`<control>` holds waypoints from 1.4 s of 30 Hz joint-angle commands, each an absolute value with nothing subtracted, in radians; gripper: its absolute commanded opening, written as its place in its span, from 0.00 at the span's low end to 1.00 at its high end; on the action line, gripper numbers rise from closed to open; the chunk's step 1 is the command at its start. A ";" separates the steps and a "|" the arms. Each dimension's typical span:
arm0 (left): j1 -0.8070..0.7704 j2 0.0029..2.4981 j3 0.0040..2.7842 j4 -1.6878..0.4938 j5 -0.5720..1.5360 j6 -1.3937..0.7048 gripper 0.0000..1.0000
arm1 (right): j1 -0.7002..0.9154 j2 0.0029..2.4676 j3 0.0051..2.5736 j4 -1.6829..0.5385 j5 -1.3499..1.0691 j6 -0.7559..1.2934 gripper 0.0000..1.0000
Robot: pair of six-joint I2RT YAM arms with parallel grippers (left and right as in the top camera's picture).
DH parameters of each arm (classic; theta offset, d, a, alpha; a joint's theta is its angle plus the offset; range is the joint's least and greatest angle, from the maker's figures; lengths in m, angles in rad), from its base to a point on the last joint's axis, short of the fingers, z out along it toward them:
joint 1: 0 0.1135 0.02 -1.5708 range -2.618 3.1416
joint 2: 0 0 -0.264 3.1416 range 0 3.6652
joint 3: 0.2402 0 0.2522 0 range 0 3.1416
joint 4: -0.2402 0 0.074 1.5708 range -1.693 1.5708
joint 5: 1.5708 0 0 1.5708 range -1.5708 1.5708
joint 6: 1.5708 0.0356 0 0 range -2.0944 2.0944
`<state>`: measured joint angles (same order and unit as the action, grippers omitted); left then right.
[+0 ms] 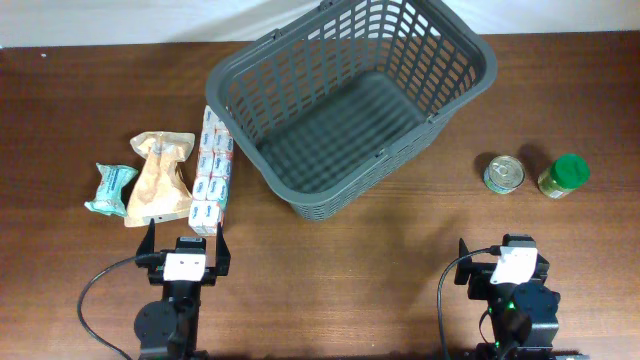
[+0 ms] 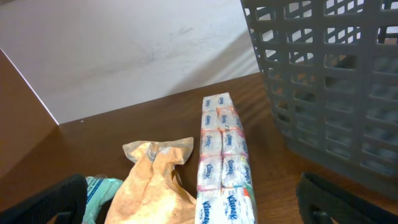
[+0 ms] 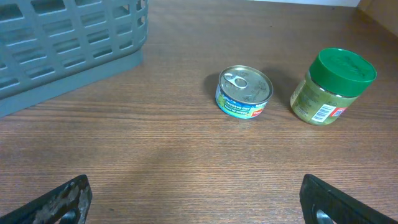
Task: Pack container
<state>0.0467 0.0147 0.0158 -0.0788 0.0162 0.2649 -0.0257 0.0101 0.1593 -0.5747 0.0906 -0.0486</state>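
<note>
Likely light yet rigid, the container (image 1: 300, 90), ahead of the wide-open left gripper (image 1: 186, 232) and right gripper (image 1: 503, 255), is best gripped at its thick rim.

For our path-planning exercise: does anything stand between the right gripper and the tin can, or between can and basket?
Nothing visible: only bare table from right gripper to tin can and from can to basket; the jar sits aside.

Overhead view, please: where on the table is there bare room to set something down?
Bare wood lies between the basket and the tin can, and in front of the basket. The basket itself is empty. The left is crowded: tissue packs, brown bag and teal packet lie side by side.
</note>
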 commanded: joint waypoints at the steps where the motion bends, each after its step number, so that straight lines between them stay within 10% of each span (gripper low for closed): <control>1: 0.042 0.005 0.009 -0.079 0.023 0.262 0.99 | -0.033 0.003 0.151 -0.575 0.089 -0.044 0.99; 30: 0.042 0.005 0.009 -0.081 0.002 0.262 0.99 | -0.033 0.003 0.151 -0.564 0.081 -0.043 0.99; 36: 0.042 0.040 0.014 -0.082 0.112 0.227 0.99 | -0.033 0.003 0.152 -0.556 -0.247 -0.043 0.99; 42: 0.042 0.096 0.143 -0.237 0.248 0.117 0.99 | -0.033 0.004 0.168 -0.432 -0.448 0.361 0.99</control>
<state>0.0467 0.0605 0.0513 -0.1558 0.1490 0.1795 -0.0257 0.0101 0.1581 -0.4801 -0.3157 0.0990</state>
